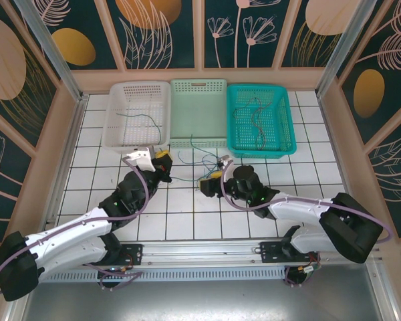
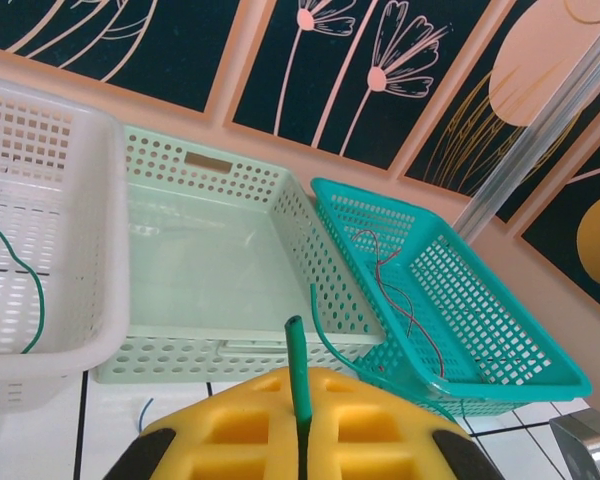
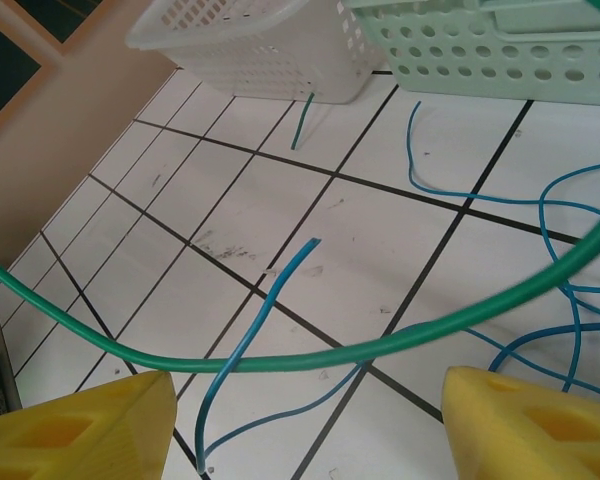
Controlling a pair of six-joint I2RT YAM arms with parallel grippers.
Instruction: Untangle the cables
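Top external: three baskets line the far edge, the white basket (image 1: 139, 114), green basket (image 1: 198, 114) and teal basket (image 1: 262, 124), seemingly one per cable colour. Loose blue cables (image 1: 199, 159) lie on the tabletop (image 1: 180, 214) just before the green basket. The left pincer (image 1: 159, 158) and right pincer (image 1: 211, 184) flank them, so each can work one side of the tangle.

Left wrist: the left pincer is clenched on a green cable (image 2: 298, 370), whose end stands up from between the yellow pads (image 2: 410, 415). That hold near the tip likely serves as an anchor. A red cable (image 2: 385, 265) lies in the teal basket.

Right wrist: the right pincer is released, its pads well apart and low over the tiles. A green cable arcs across just ahead of the gap, raised above the blue cables. It is probably the one the left holds, though I cannot trace it. Held up like this, it comes clear of the blue loops beneath.
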